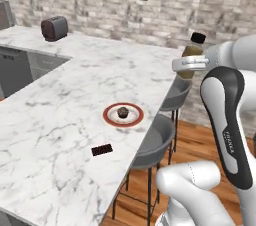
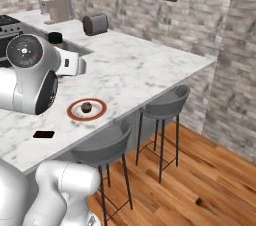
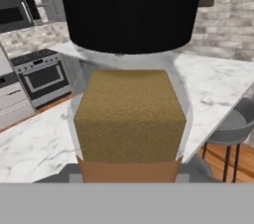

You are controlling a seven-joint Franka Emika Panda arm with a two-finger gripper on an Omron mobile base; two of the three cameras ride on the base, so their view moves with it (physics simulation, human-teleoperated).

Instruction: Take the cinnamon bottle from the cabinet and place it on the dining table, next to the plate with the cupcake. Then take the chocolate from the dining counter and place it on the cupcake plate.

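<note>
My gripper [image 1: 189,63] is shut on the cinnamon bottle [image 1: 192,54], which it holds upright in the air; the black cap [image 1: 198,37] rises above the fingers. In the hand view the bottle [image 3: 129,116] sits close up, amber-brown contents under the cap. On the white marble dining table [image 1: 55,120] lies the red-rimmed plate [image 1: 111,116] with the small dark cupcake [image 1: 122,113]. The dark chocolate bar [image 1: 102,150] lies flat nearer to me than the plate. From the right base camera, plate [image 2: 74,112], cupcake [image 2: 86,107] and chocolate [image 2: 44,134] lie below my hand [image 2: 70,65]. Lower cabinets are in view.
A dark toaster [image 1: 54,28] stands at the far back of the counter. Grey stools [image 1: 155,142] line the table's right side over a wood floor. A gap between the counters opens at the left, and a stove [image 3: 42,77] stands beyond.
</note>
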